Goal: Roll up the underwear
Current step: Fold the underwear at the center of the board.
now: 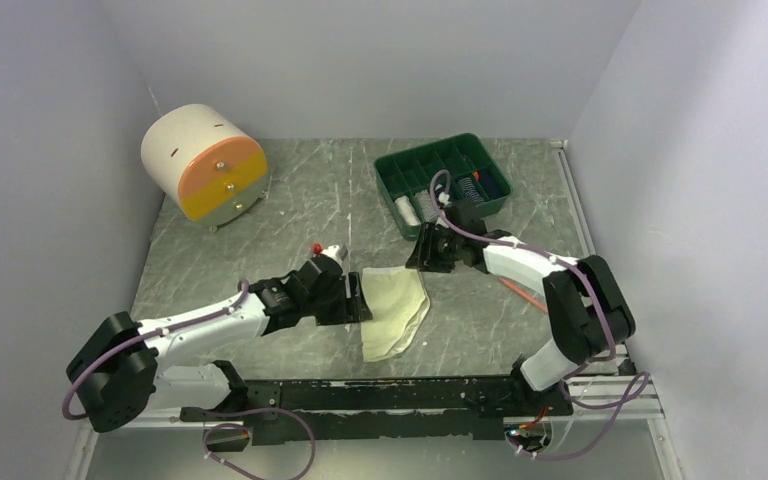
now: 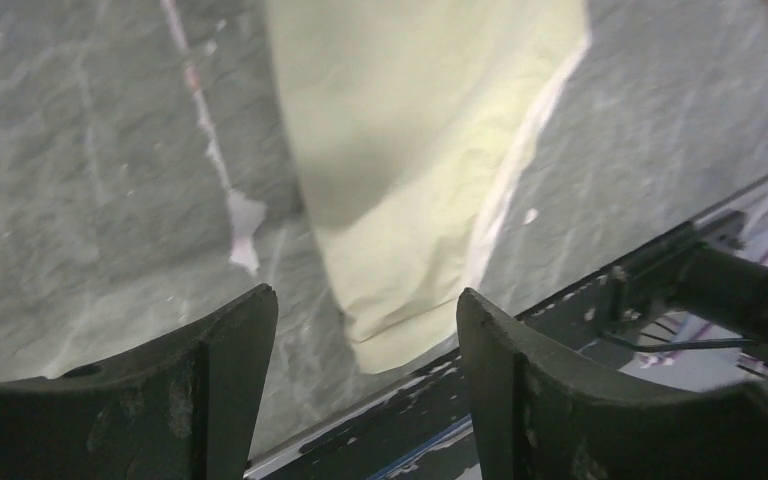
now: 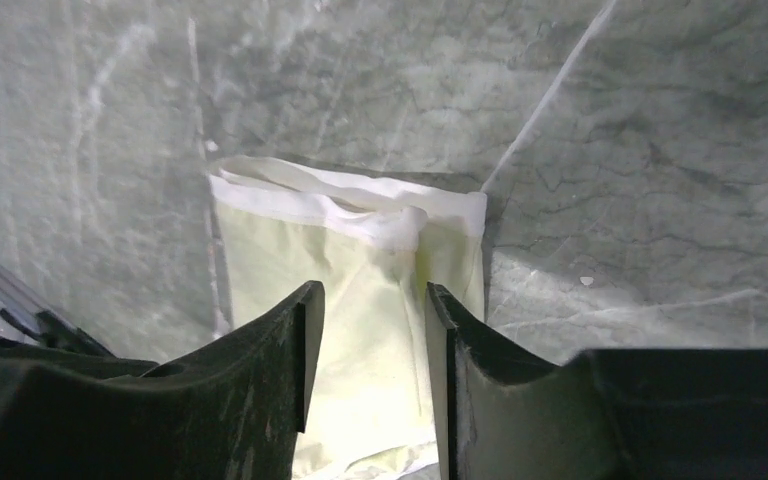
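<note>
Top view: cream underwear [image 1: 395,312] lies mid-frame on the grey marbled surface [image 1: 290,190], left fingers [image 1: 352,302] at its left edge, right fingers [image 1: 425,250] at its upper-right corner. A green tray [image 1: 425,147] sits upper right. Left wrist cam alone shows its fingers [image 2: 230,390] spread wide, holding nothing, w/ the cloth's narrow end low-centre. Right wrist cam adds the white waistband [image 3: 340,200] bunched across mid-frame, its fingers [image 3: 260,380] narrower apart, gripping nothing.

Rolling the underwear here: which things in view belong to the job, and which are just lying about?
Job: cream underwear; left gripper; right gripper.
Lying about: green compartment tray; white-and-orange drum; thin red stick.
</note>
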